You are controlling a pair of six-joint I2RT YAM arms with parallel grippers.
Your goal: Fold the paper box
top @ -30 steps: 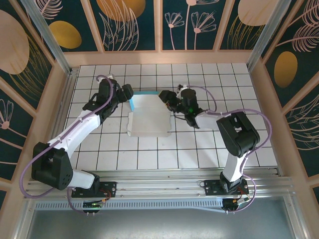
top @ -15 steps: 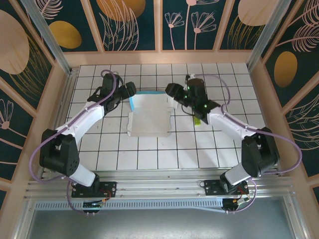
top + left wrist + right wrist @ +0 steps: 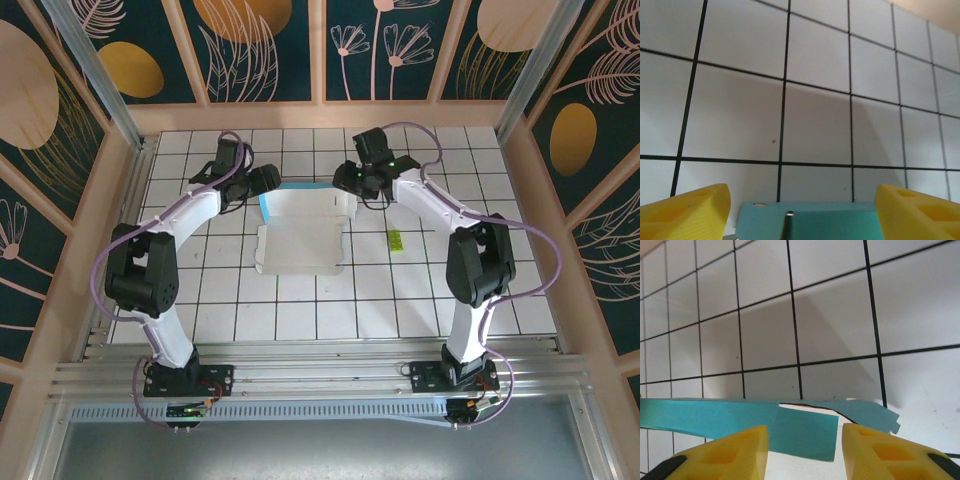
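The paper box (image 3: 300, 238) lies flat mid-table, white face up, with a turquoise flap (image 3: 268, 207) raised along its back left. My left gripper (image 3: 266, 182) is at the box's back left corner. In the left wrist view its yellow fingers (image 3: 685, 212) stand wide open, with the blue flap edge (image 3: 840, 222) low between them, untouched. My right gripper (image 3: 346, 183) is at the back right corner. It is open too, and a blue flap (image 3: 805, 430) sits in the gap between its fingertips (image 3: 727, 455) without being pinched.
A tiny yellow-green scrap (image 3: 396, 240) lies on the tiles right of the box. Wooden walls (image 3: 320, 115) close in the tiled table at the back and sides. White tiles stretch in front of the box to the metal rail (image 3: 320, 355).
Both arms have shifted a little at the box's back corners. The right arm swung off the scrap, which now shows. Both grippers have narrowed a little.
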